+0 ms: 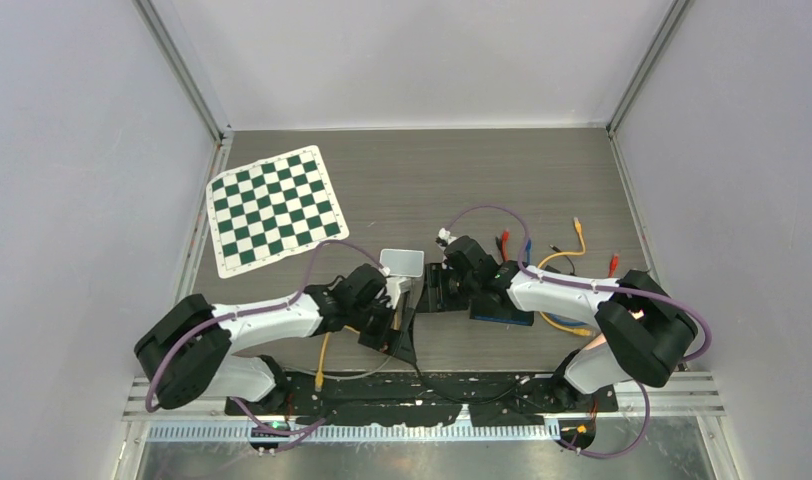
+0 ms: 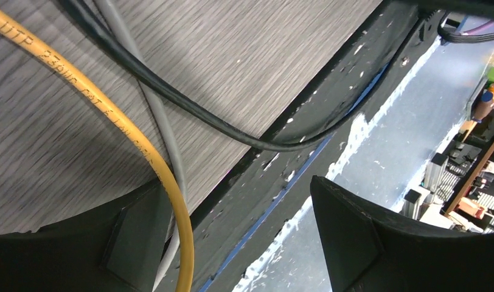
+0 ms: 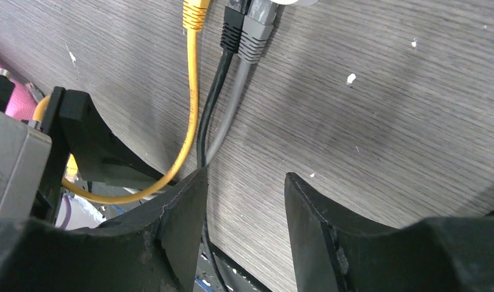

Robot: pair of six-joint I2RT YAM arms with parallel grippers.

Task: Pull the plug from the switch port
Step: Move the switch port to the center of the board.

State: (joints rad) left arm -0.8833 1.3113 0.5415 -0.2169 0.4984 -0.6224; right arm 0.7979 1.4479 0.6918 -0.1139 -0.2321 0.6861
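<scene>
The yellow plug [image 3: 196, 11], black plug [image 3: 232, 27] and grey plug [image 3: 255, 33] sit side by side in the switch [image 1: 402, 263], which lies mid-bench [image 3: 384, 91] between the two arms. The right claw [image 3: 246, 177] hangs near them, fingers apart and holding nothing. The left claw [image 2: 238, 191] is also spread. The yellow cable [image 2: 138, 143] runs just inside one finger, ungripped.

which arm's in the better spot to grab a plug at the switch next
Right, likely. The right gripper is open and faces the yellow plug, black plug and grey plug at the switch. The left gripper faces the near edge of the table, with only cables in view.
</scene>
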